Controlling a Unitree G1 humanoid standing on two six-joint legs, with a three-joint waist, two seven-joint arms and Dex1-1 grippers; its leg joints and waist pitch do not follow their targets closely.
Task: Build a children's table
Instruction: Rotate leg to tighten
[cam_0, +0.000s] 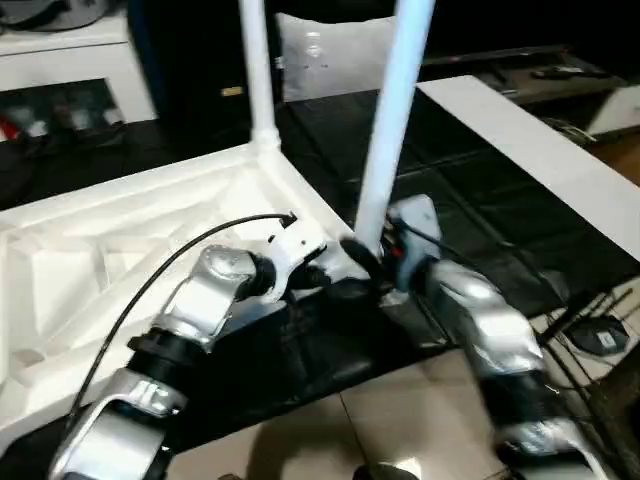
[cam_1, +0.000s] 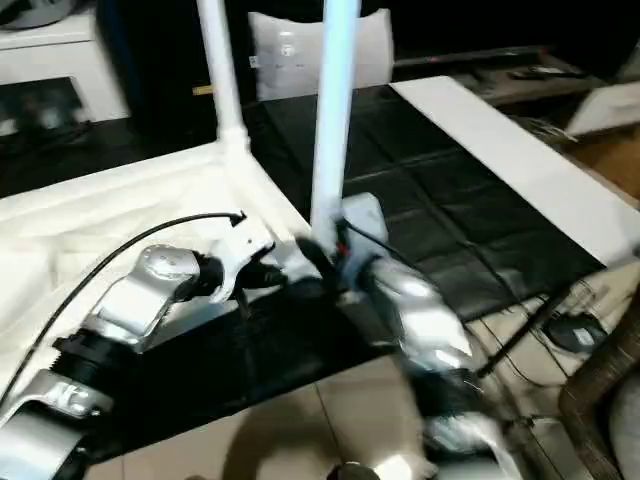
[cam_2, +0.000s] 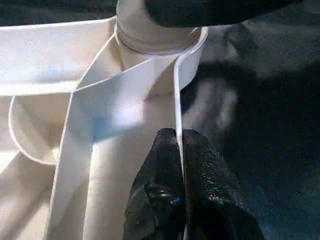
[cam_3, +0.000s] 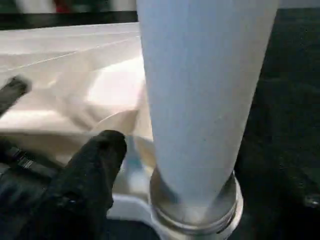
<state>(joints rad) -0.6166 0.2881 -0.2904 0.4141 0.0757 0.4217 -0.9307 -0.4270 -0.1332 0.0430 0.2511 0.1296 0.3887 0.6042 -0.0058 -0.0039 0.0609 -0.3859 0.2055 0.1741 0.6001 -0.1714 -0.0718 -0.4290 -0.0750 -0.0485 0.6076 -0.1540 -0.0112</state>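
A black-covered table carries the upturned table top (cam_0: 120, 250), one leg (cam_0: 258, 75) already socketed. Left wrist view: left end effector (cam_2: 179, 150) pinches its thin, stiff rim. Right wrist view: right end effector (cam_3: 150, 165) is open at the light, slippery second leg (cam_3: 205, 100) near its socket.

Both upright legs (cam_0: 392, 130) ran off the top edge. The right gripper (cam_0: 365, 255) (all blurry) hid the near corner socket, its fingers unclear.
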